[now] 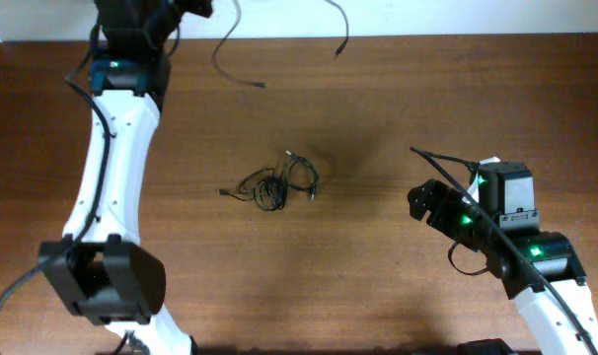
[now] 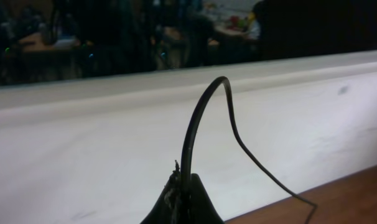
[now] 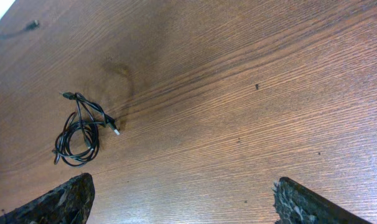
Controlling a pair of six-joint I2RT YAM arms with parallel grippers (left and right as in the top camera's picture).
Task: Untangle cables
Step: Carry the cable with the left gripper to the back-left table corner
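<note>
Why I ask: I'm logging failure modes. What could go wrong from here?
1. The left gripper pinches one cable only at its fingertips, with a long arc springing free, so it may slip out.
2. The bundle in the middle of the table looks knotted, and the right gripper is open and apart from it. A grab at the whole clump could tighten the tangle rather than free a cord.
</note>
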